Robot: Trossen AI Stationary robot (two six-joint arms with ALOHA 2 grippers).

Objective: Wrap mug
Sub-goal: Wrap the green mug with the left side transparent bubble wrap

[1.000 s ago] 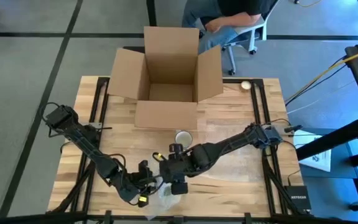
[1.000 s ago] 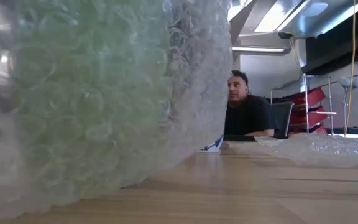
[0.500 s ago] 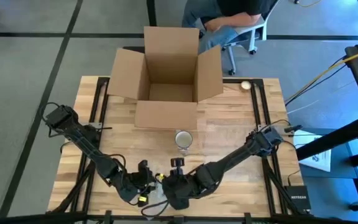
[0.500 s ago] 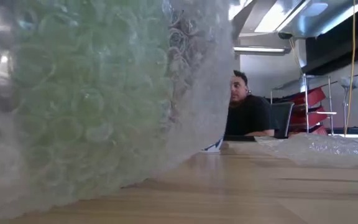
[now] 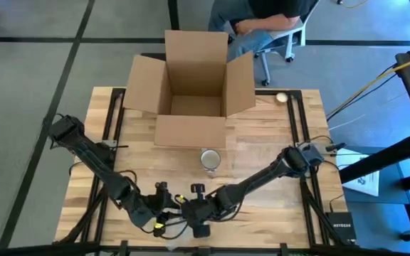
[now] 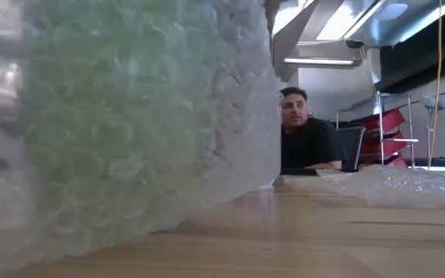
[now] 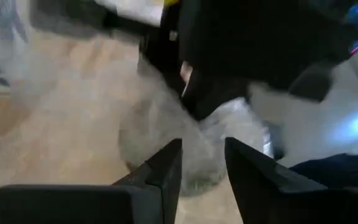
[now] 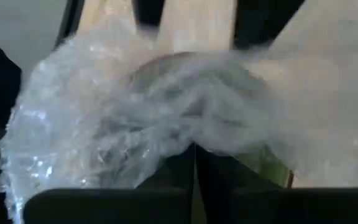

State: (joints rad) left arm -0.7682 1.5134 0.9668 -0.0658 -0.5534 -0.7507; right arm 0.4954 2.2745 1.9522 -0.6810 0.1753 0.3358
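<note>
On the pale wooden counter [image 5: 262,153], both dark arms reach down to the near edge, where their hands meet over a crumpled sheet of clear bubble wrap [image 5: 180,226]. The left hand [image 5: 164,213] sits just beside the right hand [image 5: 196,222], the two nearly touching above the wrap.

In the left wrist view, the left hand [image 7: 202,163] has its two dark fingers [image 7: 166,168] parted by a narrow gap, with the bubble wrap [image 7: 185,149] bunched just ahead of them and nothing pinched between; the other arm's dark body looms just beyond. In the right wrist view, the right hand [image 8: 194,165] has its fingers closed together on a fold of the bubble wrap [image 8: 135,118], which billows over something rounded with a hint of green at one side.

The low view is mostly filled by the bubble wrap [image 6: 122,123], standing close to the camera with a greenish shape blurred inside it; a person [image 6: 304,135] sits beyond the counter.

A small metallic-topped can [image 5: 210,158] stands upright near the middle of the counter, apart from both hands and unwrapped. Behind it sits a large open brown cardboard box [image 5: 191,85], flaps spread. A small round pale object [image 5: 282,98] lies near the far right corner.
</note>
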